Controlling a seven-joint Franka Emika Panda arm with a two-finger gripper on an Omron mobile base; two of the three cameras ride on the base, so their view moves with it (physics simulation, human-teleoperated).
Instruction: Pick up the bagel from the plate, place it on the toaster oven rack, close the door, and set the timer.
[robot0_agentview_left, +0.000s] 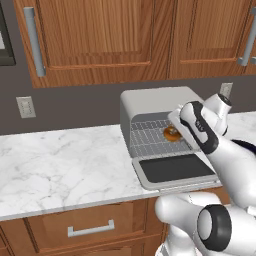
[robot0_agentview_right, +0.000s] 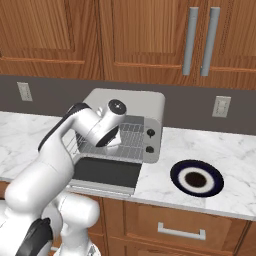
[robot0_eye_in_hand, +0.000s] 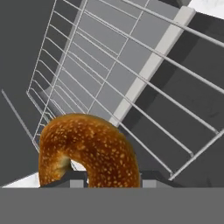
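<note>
Over the toaster oven rack (robot0_eye_in_hand: 131, 83), inside the open oven, my gripper (robot0_eye_in_hand: 89, 177) pinched the bagel (robot0_eye_in_hand: 87, 151): a golden-brown, seed-speckled ring held tilted between my fingers.

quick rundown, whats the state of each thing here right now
door: open, folded down flat in front of the oven
toaster oven rack: in the cavity, bare where visible
bagel: in the gripper, tilted over the rack
gripper: shut on the bagel, reaching into the oven mouth
plate: empty, on the counter right of the oven
cabinet doors: closed
drawer: closed
</note>
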